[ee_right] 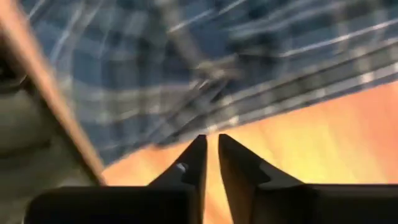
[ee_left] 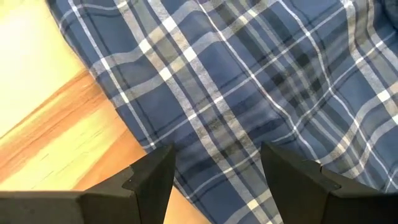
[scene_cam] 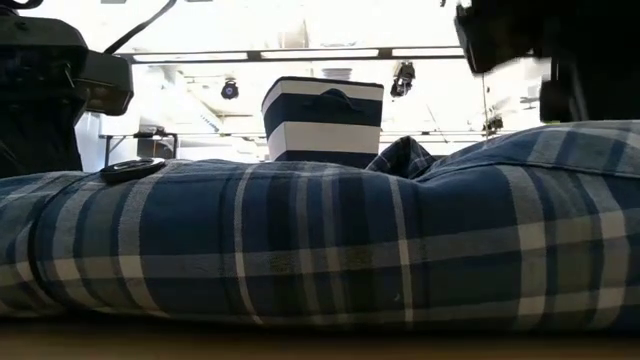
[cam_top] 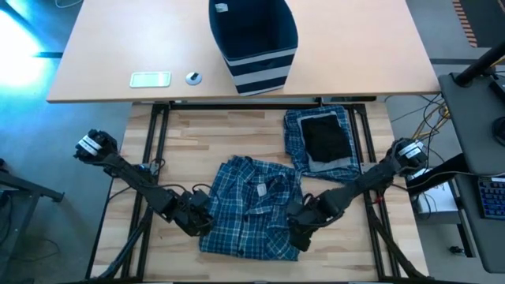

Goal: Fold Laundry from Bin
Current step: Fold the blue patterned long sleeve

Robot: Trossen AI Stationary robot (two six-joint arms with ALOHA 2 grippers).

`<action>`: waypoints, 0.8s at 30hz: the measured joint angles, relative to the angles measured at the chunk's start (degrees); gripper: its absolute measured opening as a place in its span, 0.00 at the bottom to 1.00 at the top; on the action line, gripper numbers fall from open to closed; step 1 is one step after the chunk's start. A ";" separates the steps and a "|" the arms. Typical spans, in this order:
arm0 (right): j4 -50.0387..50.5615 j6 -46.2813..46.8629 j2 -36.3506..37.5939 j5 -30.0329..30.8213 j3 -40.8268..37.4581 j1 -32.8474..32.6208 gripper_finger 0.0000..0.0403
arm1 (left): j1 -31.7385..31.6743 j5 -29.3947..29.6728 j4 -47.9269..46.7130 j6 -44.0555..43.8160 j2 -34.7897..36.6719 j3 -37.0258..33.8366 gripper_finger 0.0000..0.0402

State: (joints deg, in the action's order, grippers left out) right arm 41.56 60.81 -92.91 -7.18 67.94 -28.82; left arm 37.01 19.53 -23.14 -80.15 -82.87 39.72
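- Pale wooden bench (cam_top: 189, 134) under the high view carries the plaid shirt (cam_top: 252, 207) spread near its front edge; behind it lies a folded plaid piece (cam_top: 293, 134) with a small black piece (cam_top: 327, 138) on top. The navy striped bin (cam_top: 254, 39) stands on a second tan table (cam_top: 118, 47) beyond, near a pale flat device (cam_top: 150, 79) and a small round object (cam_top: 193, 77). The left claw (cam_top: 197, 218) sits at the shirt's left edge, the right claw (cam_top: 300, 229) at its right lower corner
- Low view: plaid cloth fills the foreground, the bin upright behind it, with a bright room and ceiling fixtures beyond
- Left wrist view: the left claw is released, fingers (ee_left: 149, 177) apart over the shirt's hem where cloth meets wood
- Right wrist view: the right claw (ee_right: 211, 155) is clenched, tips nearly meeting above bare wood; no cloth shows between them, so the pinch looks empty
- Judgement: to fold well, each claw should catch the hem itself, low against the wood, then lift both sides evenly so the shirt turns over flat
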 joint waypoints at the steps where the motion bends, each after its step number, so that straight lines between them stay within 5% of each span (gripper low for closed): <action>1: -0.98 0.96 -0.04 0.82 -1.14 -0.16 0.11 | 0.00 -0.11 0.00 0.05 0.04 0.00 0.55; 6: -8.47 2.86 1.77 5.38 -8.36 -1.60 0.32 | 0.01 -1.12 -0.19 0.34 0.13 0.00 0.55; 11: -27.76 4.93 3.88 7.01 -17.80 -0.86 0.47 | 0.04 -2.13 -0.18 1.47 0.20 0.00 0.55; 19: -41.85 5.47 1.81 10.19 -22.64 0.74 0.44 | 0.04 -2.18 -0.21 1.87 0.28 0.00 0.55; 24: -41.44 5.41 0.04 10.23 -22.64 1.44 0.33 | 0.04 -2.20 -0.27 1.89 0.28 0.01 0.55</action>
State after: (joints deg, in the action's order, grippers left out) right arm 0.12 66.22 -92.87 3.05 45.30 -27.38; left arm 37.06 17.32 -23.41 -78.26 -82.59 39.73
